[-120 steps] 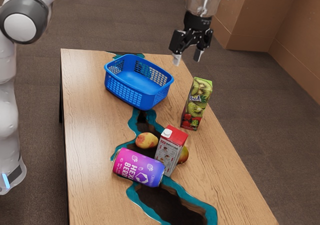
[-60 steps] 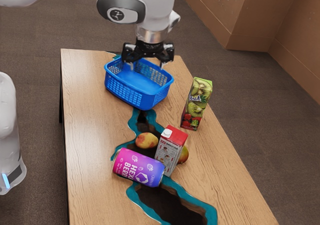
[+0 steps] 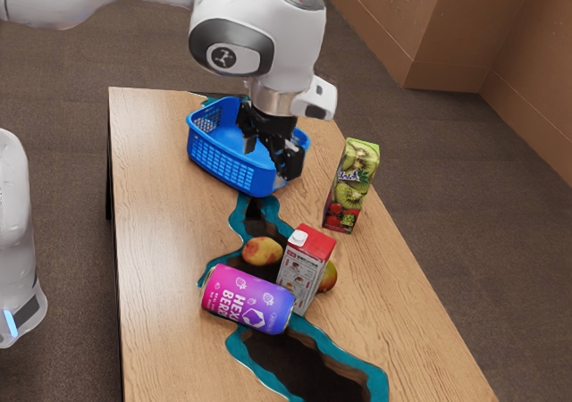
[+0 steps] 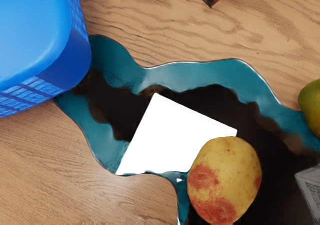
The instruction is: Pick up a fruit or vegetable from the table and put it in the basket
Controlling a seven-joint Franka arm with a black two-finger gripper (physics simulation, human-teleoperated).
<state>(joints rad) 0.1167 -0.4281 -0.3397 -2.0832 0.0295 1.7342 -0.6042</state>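
A: what's on the table (image 3: 170, 241)?
B: wood top, dark strip with teal edges (image 3: 299, 362) along it. Blue basket (image 3: 228, 165) over one end of the strip, kiwi carton (image 3: 351, 188) upright nearby
A: rest?
B: yellow-red fruit (image 3: 262, 251) on the strip, next to a white patch (image 4: 170, 140) (flat, can't tell what). Red-topped carton (image 3: 305, 272) upright, greenish fruit (image 3: 328, 277) partly behind it, pink-purple can (image 3: 248, 300) on its side

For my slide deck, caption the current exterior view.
Franka gripper near the blue basket, with two mangoes, a berry can and two drink cartons on the wooden table.
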